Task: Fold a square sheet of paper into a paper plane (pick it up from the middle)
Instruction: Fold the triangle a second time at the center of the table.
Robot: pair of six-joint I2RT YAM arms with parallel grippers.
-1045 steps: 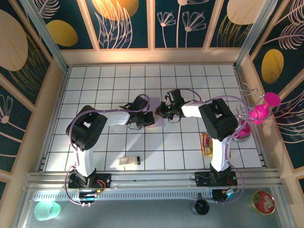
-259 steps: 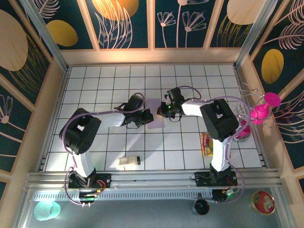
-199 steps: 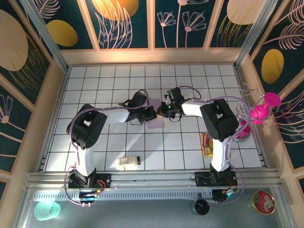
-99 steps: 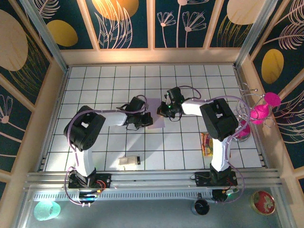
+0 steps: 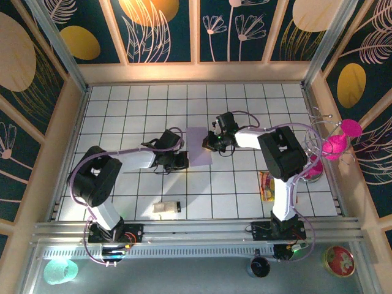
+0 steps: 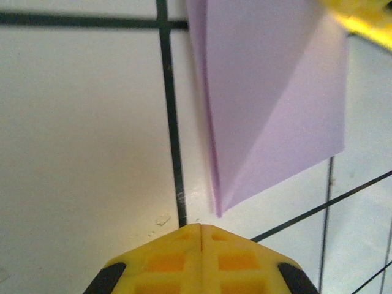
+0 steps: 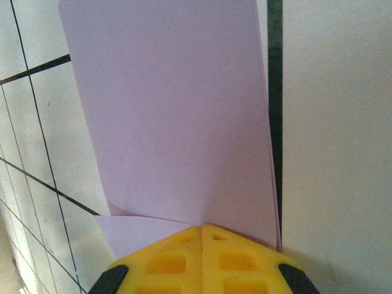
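Observation:
The square sheet of paper, pale lilac, lies folded into a narrow upright strip on the tiled table, with a diagonal crease showing in the left wrist view. My left gripper is shut, and its yellow tips sit on bare tile just short of the sheet's near pointed corner. My right gripper is shut with its tips resting on the sheet's edge, where a lower layer peeks out to the left. A paper plane is out of view.
A small white block with a black end lies near the front edge. A red-yellow snack packet sits beside the right arm. A pink wire stand is at the right wall. Wooden walls ring the table.
My left gripper has pulled back off the paper, moving left and toward the near edge. The right gripper and the paper have stayed in place.

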